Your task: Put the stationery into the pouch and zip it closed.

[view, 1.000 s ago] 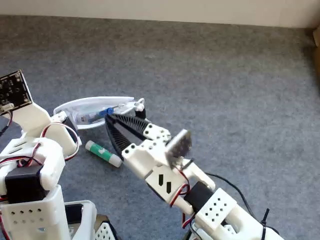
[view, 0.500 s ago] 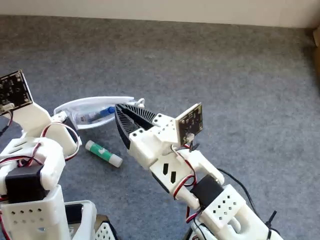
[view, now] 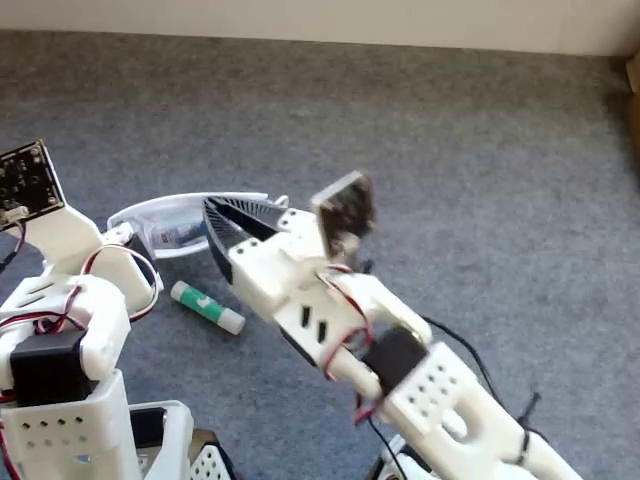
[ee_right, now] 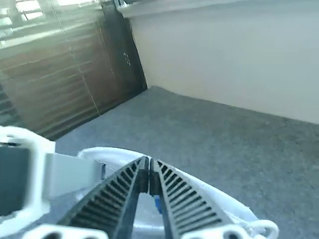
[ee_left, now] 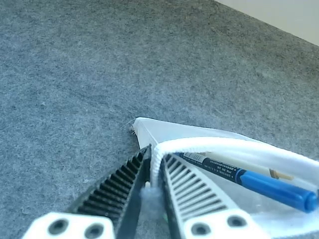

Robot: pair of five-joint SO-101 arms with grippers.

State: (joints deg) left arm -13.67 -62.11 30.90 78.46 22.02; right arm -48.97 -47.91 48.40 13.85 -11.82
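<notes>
A clear pouch (view: 165,222) with a white zipper rim lies on the grey carpet, its mouth gaping. My left gripper (ee_left: 152,164) is shut on the rim at the pouch's (ee_left: 199,139) left end. A blue-capped pen (ee_left: 269,186) lies inside. My right gripper (view: 208,204) is shut with nothing visible between its black fingers, its tips just over the rim (ee_right: 109,152) near the middle of the pouch; the right wrist view shows this gripper (ee_right: 148,162) from behind. A green and white glue stick (view: 206,307) lies on the carpet just in front of the pouch.
The white zipper pull cord (view: 283,203) sits at the pouch's right end, behind my right gripper's fingers. Open carpet stretches to the right and back, up to a pale wall. My left arm's base (view: 60,400) fills the near left corner.
My right gripper has swung right, then left along the rim, and its wrist has turned. The left arm, pouch and glue stick stayed put.
</notes>
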